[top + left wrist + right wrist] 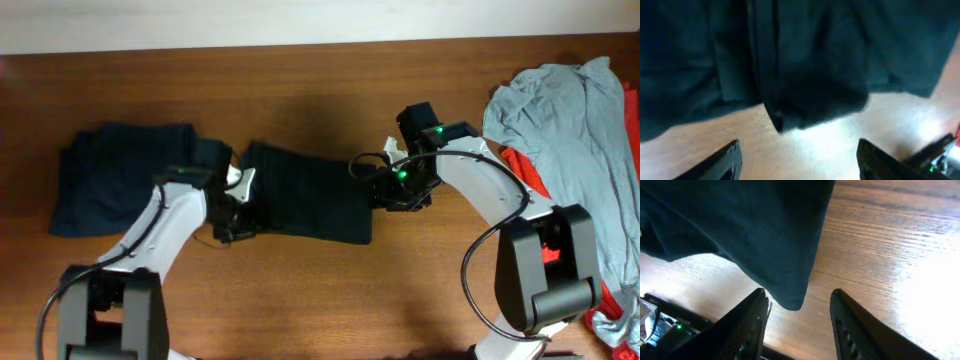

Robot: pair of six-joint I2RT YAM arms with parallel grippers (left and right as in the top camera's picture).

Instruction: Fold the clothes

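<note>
On brown table point(300, 80), piles of clothes.
- Grey shirt point(570, 120) heaped at right edge, red shirt point(530, 175) under it.
- Dark blue cloth point(120, 180) folded at left.
- Black T-shirt point(305, 195) in middle, folded small, between both arms.
- Left gripper point(799, 147) spread wide beside shirt's edge, holding nothing.
- Right gripper point(799, 294) spread too, shirt corner poking between fingers.
- Risk: pinch only top layer, fold falls open.
- Risk: left arm bumps dark blue cloth close by.

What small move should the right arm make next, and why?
Probably ease the right gripper forward and close on the T-shirt: its fingers stand open, and a corner of the cloth lies just between their tips, not yet gripped.
</note>
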